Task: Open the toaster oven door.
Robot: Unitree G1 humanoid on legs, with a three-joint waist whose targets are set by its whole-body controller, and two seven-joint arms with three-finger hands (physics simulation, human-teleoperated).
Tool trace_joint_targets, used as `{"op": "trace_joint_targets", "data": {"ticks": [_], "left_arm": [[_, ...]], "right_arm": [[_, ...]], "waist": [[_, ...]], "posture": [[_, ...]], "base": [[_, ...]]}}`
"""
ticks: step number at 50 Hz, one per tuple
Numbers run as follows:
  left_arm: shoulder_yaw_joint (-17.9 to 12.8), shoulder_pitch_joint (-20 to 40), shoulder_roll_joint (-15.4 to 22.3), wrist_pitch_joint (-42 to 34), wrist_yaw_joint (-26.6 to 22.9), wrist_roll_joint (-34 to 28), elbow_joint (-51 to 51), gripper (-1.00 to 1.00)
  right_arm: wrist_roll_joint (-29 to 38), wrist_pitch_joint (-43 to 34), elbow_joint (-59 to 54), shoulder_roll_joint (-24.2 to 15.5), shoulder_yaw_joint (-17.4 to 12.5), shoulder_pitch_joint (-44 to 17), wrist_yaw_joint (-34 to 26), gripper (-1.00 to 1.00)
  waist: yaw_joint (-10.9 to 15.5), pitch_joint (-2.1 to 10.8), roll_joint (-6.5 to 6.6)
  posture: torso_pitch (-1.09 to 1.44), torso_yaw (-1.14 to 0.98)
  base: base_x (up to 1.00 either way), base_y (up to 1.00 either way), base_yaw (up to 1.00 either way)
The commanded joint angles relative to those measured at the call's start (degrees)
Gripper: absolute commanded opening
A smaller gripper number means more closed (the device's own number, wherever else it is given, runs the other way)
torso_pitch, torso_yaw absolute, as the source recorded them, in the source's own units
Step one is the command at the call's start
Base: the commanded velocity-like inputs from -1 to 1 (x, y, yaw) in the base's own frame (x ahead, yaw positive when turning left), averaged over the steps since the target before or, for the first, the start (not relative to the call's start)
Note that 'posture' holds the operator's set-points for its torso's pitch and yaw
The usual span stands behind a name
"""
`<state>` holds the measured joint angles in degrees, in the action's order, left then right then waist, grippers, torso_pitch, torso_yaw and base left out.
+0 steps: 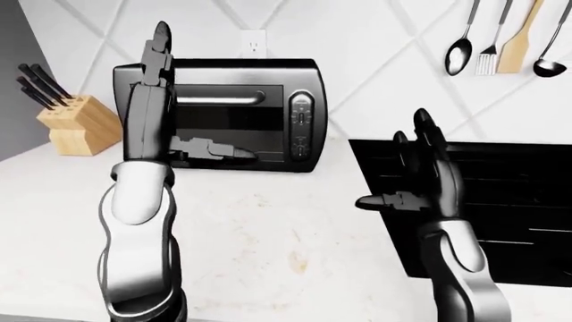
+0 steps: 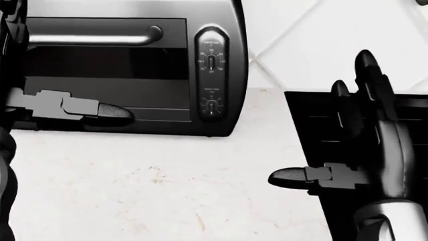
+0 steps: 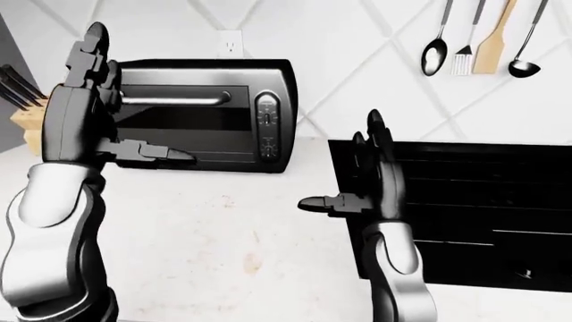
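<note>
A black toaster oven (image 1: 234, 114) sits on the pale speckled counter (image 1: 268, 241) against the white diamond-tiled wall (image 1: 375, 74), in the upper middle of the left-eye view, with its door (image 2: 107, 70) closed flat against the body and a silver bar handle (image 2: 94, 36) running across the top of the door. To the right of the door a narrow control panel (image 2: 211, 75) carries two dials one above the other. The left hand (image 1: 156, 107) is raised upright over the left part of the oven as the eye views see it, fingers (image 1: 159, 47) straight and pointing up, thumb (image 2: 74, 107) sticking out sideways to the right across the lower part of the door; it is spread open and holds nothing, and whether any part of it touches the door cannot be told. The right hand (image 1: 427, 178) stands upright as well, lower and well to the right of the oven, over the left edge of a black stovetop (image 1: 501, 201) set into the counter; its fingers (image 2: 368, 90) point up, its thumb (image 2: 301, 176) points left, and it too is open and empty. At the left edge of the left-eye view a wooden knife block (image 1: 78, 124) with black handles stands on the counter just beside the oven. A white wall outlet (image 1: 254, 44) shows above the oven, and at the upper right a row of utensils (image 1: 505, 37) hangs on the wall: a spoon, a slotted turner, a wooden spatula and a ladle
</note>
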<state>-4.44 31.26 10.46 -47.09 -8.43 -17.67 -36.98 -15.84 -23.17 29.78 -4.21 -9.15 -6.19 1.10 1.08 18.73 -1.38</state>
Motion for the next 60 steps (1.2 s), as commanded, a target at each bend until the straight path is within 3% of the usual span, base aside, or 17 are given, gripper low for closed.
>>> {"op": "trace_joint_targets", "data": {"ticks": [1,12,18,33,60], "left_arm": [[-0.2,2.2,0.5,0.9,-0.6,-1.5,-0.3,1.0],[1.3,5.5,3.4,9.6,-5.7,-12.9,11.9,1.0],[1.4,7.1,2.6,16.2,-8.2,-20.0,19.4,1.0],[2.1,9.7,2.8,31.8,-5.9,-32.3,36.7,1.0],[2.4,7.5,3.3,42.1,-3.4,-47.9,43.4,1.0]], "right_arm": [[-0.3,1.2,1.7,-0.5,-0.4,-1.5,0.0,1.0],[-0.4,2.0,0.8,-0.5,-0.4,-1.6,-0.1,1.0],[-0.4,2.3,0.5,-0.6,-0.5,-1.5,-0.2,1.0],[-1.1,0.4,2.5,-0.9,-1.1,-1.7,0.4,1.0],[-1.0,1.9,1.3,-0.6,-0.8,-1.4,0.4,1.0]], "waist": [[0.0,0.04,0.06],[-0.1,0.0,-0.09],[-0.1,0.05,-0.31],[-0.3,0.18,-0.35],[-0.8,0.38,-0.16]], "posture": [[-0.45,0.0],[-0.45,0.0],[-0.45,0.0],[-0.45,0.0],[-0.45,0.0]], "base": [[0.0,0.0,0.0],[0.0,0.0,0.0],[0.0,0.0,0.0],[0.0,0.0,0.0],[0.0,0.0,0.0]]}}
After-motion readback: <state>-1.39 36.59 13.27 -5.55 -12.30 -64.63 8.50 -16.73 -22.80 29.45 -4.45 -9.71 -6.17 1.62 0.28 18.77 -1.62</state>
